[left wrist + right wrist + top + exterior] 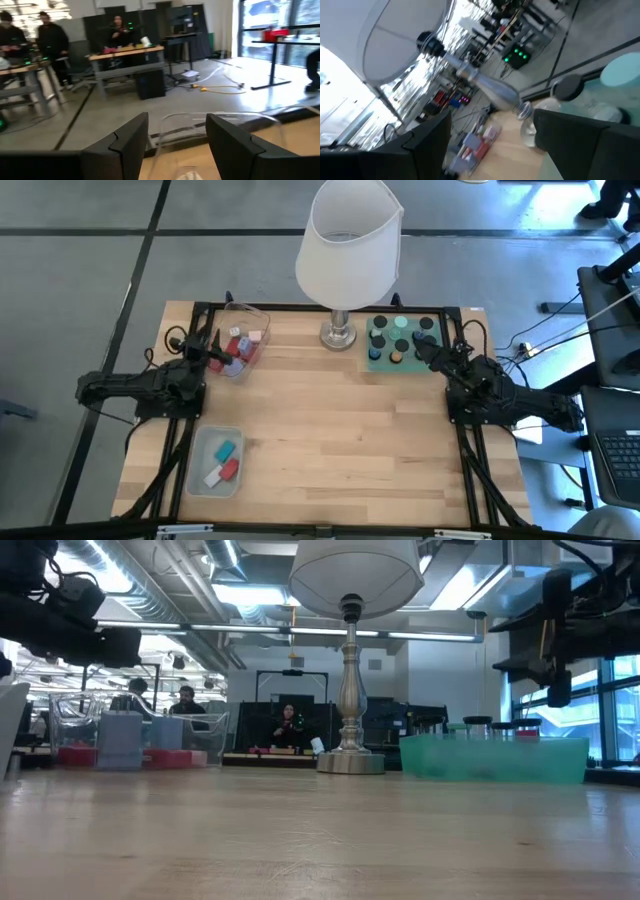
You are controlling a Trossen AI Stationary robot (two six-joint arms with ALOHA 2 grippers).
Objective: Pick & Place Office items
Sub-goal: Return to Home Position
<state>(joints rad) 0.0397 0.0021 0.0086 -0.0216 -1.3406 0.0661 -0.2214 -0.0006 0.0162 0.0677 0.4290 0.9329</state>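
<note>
The office items lie in three places. Red, pink and lavender blocks [238,346] fill a clear tray [250,314] at the far left. Black and mint caps [401,326] stand on a green rack [372,364] at the far right. A teal, a red and a pink block [224,462] lie in a grey-blue bin [198,442] near the left edge. My left gripper [212,352] [177,125] is open and raised at the tray's near-left rim [215,117]. My right gripper [424,350] [492,120] is open and hovers over the rack's right part, above the caps [568,87].
A big lamp with a white shade [348,242] and a metal base [339,333] stands at the far edge between tray and rack. Bare wood [340,440] spreads over the table's middle and near right. People stand at desks [288,725] in the room behind.
</note>
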